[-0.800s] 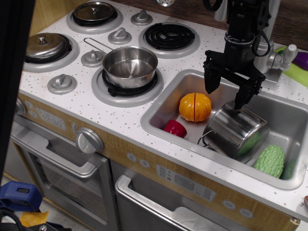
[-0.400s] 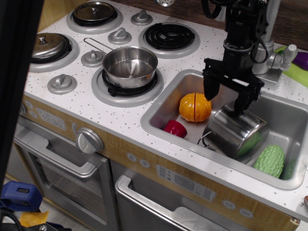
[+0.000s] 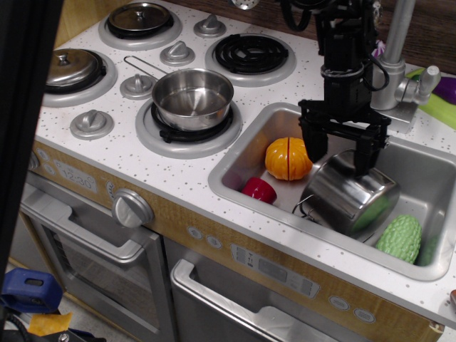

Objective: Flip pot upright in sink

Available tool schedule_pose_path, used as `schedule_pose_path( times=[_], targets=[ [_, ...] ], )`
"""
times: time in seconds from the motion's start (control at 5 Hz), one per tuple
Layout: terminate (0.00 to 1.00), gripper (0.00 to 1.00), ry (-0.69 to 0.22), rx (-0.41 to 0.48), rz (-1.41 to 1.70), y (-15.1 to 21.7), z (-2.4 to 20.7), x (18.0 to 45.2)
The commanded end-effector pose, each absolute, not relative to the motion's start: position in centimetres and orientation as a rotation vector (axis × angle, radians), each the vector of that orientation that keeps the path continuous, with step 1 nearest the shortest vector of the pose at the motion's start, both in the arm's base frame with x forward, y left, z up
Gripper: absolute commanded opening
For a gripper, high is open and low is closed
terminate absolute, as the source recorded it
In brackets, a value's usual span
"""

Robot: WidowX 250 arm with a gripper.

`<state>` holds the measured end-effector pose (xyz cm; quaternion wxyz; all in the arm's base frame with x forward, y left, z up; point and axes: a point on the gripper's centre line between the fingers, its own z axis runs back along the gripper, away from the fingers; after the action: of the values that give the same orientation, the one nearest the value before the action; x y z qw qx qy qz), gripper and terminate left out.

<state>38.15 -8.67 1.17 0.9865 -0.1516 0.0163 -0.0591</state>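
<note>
1. Since the earlier frames the gripper has barely shifted sideways and has come down a little lower, so its black fingers now reach down inside the sink, just above the pot.
2. Its jaws are spread wide and hold nothing; one finger hangs beside the orange pumpkin, while the other sits at the top of the pot's wall (whether it actually touches the steel cannot be told).
3. Lying on its side in the middle of the basin, the pot shows its flat bottom and curved wall toward the camera, with a small loop handle at its lower left edge.
4. Left of the pot, the pumpkin and a small red cup lie on the sink floor; a bumpy green vegetable lies to the pot's right, against the front wall.
5. Behind the arm stands the silver faucet, on the back rim of the sink.
6. On the stove's front burner sits a shallow steel saucepan with a thin wire handle, well apart from the sink, and two lidded burners lie further back.
</note>
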Motion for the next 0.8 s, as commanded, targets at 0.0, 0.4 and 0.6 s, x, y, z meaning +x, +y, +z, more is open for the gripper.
schedule_pose_path(
  times=[0.0,0.4,0.6],
  targets=[
    [0.00,1.00,-0.055,-0.436,-0.025,-10.9,2.0,38.8],
    [0.00,0.00,-0.069,-0.464,0.091,-12.5,2.1,39.5],
    [0.00,0.00,-0.097,-0.389,0.155,-13.6,2.5,39.4]
  ],
)
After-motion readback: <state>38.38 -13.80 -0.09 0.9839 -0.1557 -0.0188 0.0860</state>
